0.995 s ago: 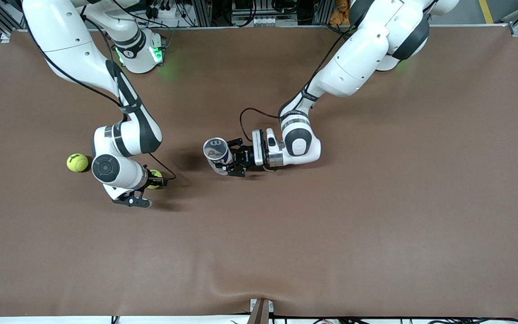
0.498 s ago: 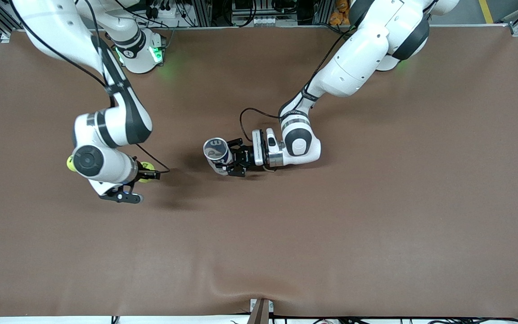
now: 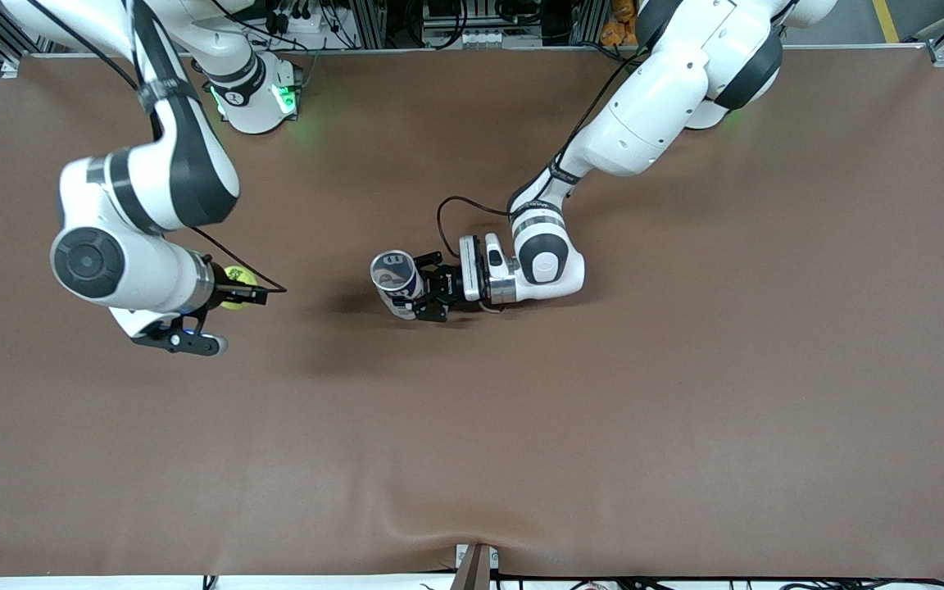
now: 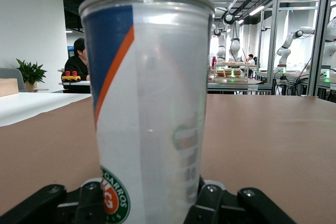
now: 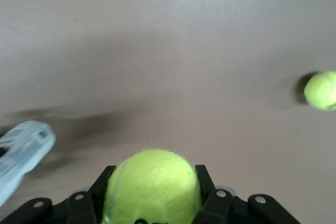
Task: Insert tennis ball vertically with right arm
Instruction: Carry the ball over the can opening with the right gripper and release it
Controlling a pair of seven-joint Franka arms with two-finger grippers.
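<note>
since a second ago my right arm (image 3: 144, 180) has risen toward its end of the table, right gripper (image 3: 230, 288) clenched on a tennis ball (image 5: 152, 184) above brown table (image 3: 603, 426), while i see left gripper (image 3: 427, 297) clamping upright can (image 4: 147, 114) mid-table and a second ball (image 5: 321, 91) lying loose, path unobstructed.

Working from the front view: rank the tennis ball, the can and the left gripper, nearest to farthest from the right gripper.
1. tennis ball: clamped in the right gripper, in the air over the right arm's end of the table.
2. can: upright mid-table, toward the left arm's end.
3. left gripper: shut on the can, gripping from the side toward the left arm's end.
</note>
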